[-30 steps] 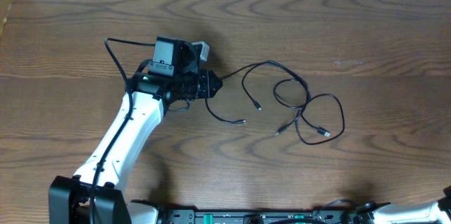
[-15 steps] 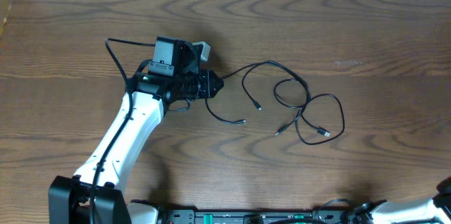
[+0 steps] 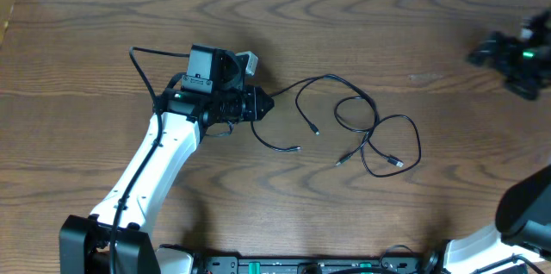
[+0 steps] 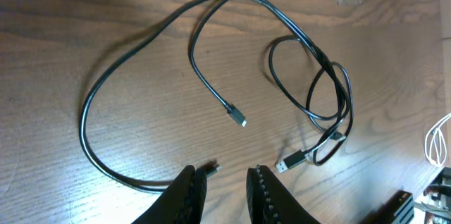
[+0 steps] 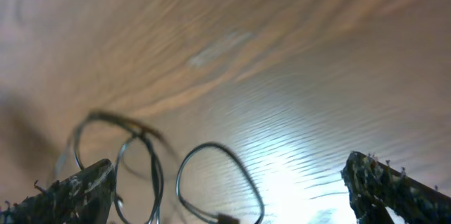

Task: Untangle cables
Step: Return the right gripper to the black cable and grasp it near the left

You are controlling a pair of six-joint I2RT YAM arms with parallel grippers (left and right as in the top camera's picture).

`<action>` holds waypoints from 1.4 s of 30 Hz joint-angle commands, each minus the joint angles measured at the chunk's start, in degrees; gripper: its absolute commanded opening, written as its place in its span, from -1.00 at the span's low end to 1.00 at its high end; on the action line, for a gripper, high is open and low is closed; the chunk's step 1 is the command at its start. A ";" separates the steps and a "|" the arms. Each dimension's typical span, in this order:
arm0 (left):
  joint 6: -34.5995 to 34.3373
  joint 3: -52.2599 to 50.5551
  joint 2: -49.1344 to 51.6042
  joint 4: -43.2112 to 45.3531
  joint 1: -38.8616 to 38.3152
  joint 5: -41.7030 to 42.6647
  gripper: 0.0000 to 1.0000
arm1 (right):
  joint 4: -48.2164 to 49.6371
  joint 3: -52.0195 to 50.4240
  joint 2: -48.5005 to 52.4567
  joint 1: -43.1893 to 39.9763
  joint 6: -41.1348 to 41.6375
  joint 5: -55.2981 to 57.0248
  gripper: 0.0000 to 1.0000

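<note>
Wood-grain tabletop [image 3: 387,15] was seen from overhead, w/ the thin black cables [image 3: 372,119] spread out just right of centre. They were laid flat in loose loops. One long run was traced from a point near the left gripper [image 3: 263,102] up and across to the right. There it was crossed over a tighter cluster of loops. Several small plug ends were seen lying free on the wood, apart from each other.

The left gripper was positioned at the left edge of the cable spread, well above the table. In the left wrist view the cables [image 4: 310,76] were shown ahead of the left gripper [image 4: 222,175]. Its fingers [image 4: 189,190] were held close together, w/ only a narrow strip of wood visible between them. One plug end [image 4: 212,168] was seen lying right at that gap. The cable run was passed just beside the left-hand finger. No firm grip on it could be made out, and contact couldn't be told.

The right gripper [image 3: 508,54] was caught blurred at the far right edge, well apart from the cables. In the right wrist view the right gripper [image 5: 229,168] was spread wide w/ nothing between the fingers. The cables [image 5: 141,153] were seen blurred below it.
</note>
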 commanded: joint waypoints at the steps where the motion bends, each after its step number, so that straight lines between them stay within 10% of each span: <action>1: 0.50 -0.33 0.59 -0.79 0.09 0.66 -0.50 | -0.39 0.33 -0.57 6.54 -1.31 3.39 0.99; 38: 0.76 -0.52 0.61 -1.79 -2.82 0.61 -0.50 | 18.97 -28.79 -0.55 31.45 14.60 7.67 0.98; 42: 0.98 -0.52 0.61 -1.79 -2.82 0.61 -0.50 | 20.68 -28.81 -0.55 33.53 15.19 7.74 0.45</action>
